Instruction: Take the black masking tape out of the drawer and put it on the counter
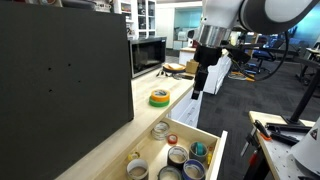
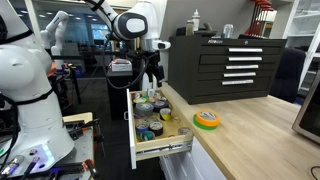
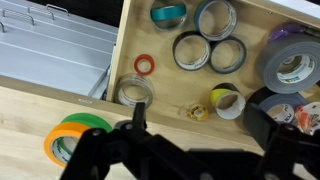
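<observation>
While the gripper (image 1: 199, 88) hangs above the inner end of the drawer (image 1: 216, 150), with its fingers spread wide and nothing held between them, the approach to the black masking tape (image 3: 190, 50) is judged to be the step in hand. That roll is taken to be the dark ring lying flat near the middle of the drawer floor in the wrist view. A greyish roll (image 3: 227, 55) lies touching or just beside it, and a teal roll (image 3: 168, 13) lies near it towards the drawer front. Because the neighbours are packed close, straddling the whole ring is not advised. One finger is better lowered into the open core and the other outside the wall on the free side, towards the small red ring (image 3: 145, 65). The gripper is first to be centred over the ring wall, then lowered straight down, and closed only once the fingertips are below the top edge. After closure, the roll is to be raised clear of the drawer walls before any sideways travel. A bare stretch of the counter (image 1: 132, 135) is to be chosen, apart from the orange-and-green roll (image 1: 159, 97) lying there.
</observation>
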`<action>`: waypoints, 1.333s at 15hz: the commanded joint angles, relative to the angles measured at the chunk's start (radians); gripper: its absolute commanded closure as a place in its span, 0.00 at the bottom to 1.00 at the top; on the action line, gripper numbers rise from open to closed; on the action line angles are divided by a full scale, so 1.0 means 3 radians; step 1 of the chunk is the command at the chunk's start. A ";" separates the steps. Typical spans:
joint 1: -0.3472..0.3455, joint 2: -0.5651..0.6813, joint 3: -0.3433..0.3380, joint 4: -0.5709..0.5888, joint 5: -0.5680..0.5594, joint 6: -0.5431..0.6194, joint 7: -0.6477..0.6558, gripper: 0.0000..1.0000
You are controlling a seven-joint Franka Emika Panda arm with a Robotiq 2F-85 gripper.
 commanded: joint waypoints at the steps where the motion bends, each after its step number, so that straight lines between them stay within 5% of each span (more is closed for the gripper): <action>1: 0.0014 -0.0001 -0.0013 0.0004 -0.0007 -0.0007 0.0006 0.00; 6: -0.0015 0.0166 -0.0010 -0.0113 -0.0078 0.0287 0.0025 0.00; 20: 0.0109 0.1320 0.0035 -0.0073 0.0548 0.1312 -0.0936 0.00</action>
